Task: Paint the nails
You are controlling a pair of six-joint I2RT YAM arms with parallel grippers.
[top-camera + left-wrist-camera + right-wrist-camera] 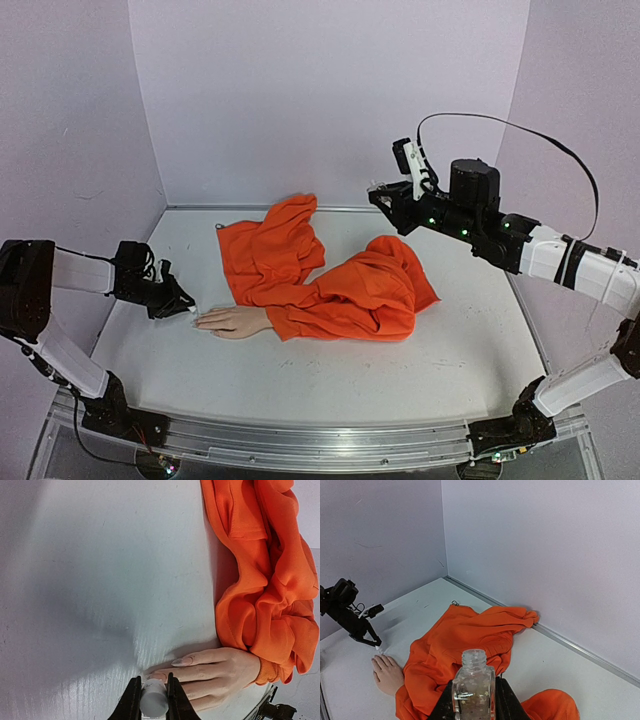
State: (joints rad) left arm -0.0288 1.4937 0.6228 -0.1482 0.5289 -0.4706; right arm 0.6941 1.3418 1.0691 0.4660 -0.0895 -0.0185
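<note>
**Orange cloth, a pale hand, and two loaded grippers**

Orange fabric takes up the middle of the white table (pixel 450 350). It is a crumpled orange garment (pixel 330 275) lying in two heaps, with one sleeve running out toward the left arm. From its cuff comes the mannequin hand (pixel 232 321), flat on the table, back up, fingers pointing to the left side. The nails (pixel 181 662) are long, almond-shaped and a pale pinkish beige. The left wrist camera shows the little finger's nail plainly and one more beside the gripper. The others are hidden or out of frame.

The left gripper (pixel 185 305) sits low, right at the fingertips of the mannequin hand. Its jaws are drawn nearly together, clamped on a small white cylinder (pixel 153 704) that stands between them. The cylinder's end is just beside the nearest fingernail, but I cannot tell whether it touches.

The right gripper (pixel 385 195) is held high over the far right part of the table, well apart from the hand. Its jaws are closed around a small clear glass bottle (pixel 473 687). The bottle is upright, its threaded neck uncapped, with pale flecks showing in the glass. Lilac-grey walls (pixel 330 90) close in the table on three sides.
</note>
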